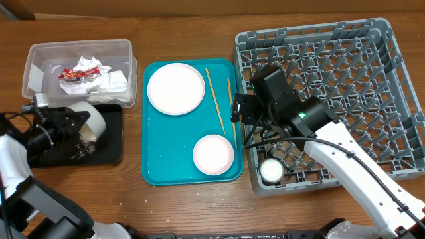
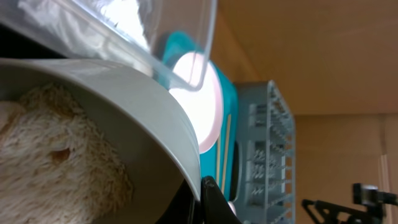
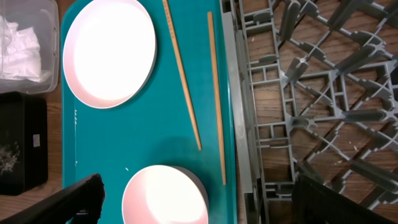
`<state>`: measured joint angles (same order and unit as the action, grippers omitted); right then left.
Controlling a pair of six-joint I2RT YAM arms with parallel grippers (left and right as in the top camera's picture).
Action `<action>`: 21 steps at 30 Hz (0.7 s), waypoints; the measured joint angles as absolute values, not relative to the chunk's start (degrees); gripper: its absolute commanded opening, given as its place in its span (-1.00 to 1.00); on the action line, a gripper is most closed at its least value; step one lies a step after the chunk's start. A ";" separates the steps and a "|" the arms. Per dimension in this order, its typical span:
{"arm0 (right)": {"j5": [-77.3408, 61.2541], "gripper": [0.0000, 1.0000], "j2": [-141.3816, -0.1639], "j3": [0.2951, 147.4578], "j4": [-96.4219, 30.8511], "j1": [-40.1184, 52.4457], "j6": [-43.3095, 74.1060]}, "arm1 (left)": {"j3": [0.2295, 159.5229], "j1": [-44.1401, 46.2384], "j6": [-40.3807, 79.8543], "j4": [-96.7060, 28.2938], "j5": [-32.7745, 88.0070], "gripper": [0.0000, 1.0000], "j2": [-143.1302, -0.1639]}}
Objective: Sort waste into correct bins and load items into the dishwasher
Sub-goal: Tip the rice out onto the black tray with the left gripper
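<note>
Overhead, the left fingers (image 1: 70, 123) are clamped on the rim of a small bowl (image 1: 91, 119), holding it tipped on its side over the black tray (image 1: 113, 149) at the left end of the bench (image 1: 199, 33). From the left wrist camera the bowl's inside shows a clump of white rice (image 2: 56, 162) stuck against its wall, and a few loose grains (image 1: 83, 151) speckle the black tray below. Just behind that tray sits the clear tub (image 1: 40, 56), with crumpled white tissues and a red wrapper lying inside it. The teal tray (image 1: 166, 166) lies in the middle of the bench, between the bins and the grey dish rack (image 1: 345, 79). On it are the round plate (image 1: 175, 88) at the far end, a second bowl (image 1: 213, 154) at the near right corner, and two chopsticks (image 1: 215, 99) lying lengthwise along the right side, apart from each other. The right fingers (image 3: 78, 198) are spread wide and hold nothing; that arm hangs over the line where the teal tray meets the rack, one finger above the tray and the other above the rack's grid. A small white cup (image 1: 271, 170) stands in the rack's near left corner.
</note>
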<state>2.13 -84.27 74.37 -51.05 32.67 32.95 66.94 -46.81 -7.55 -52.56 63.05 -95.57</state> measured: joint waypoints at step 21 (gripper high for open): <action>2.11 0.94 -84.27 74.37 -51.07 32.67 32.95 | 65.95 -48.53 -6.13 -48.16 80.29 -0.92 -95.57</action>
<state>2.11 -84.27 74.37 -51.07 32.67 32.95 65.95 -48.53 -6.13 -48.16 80.29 -95.57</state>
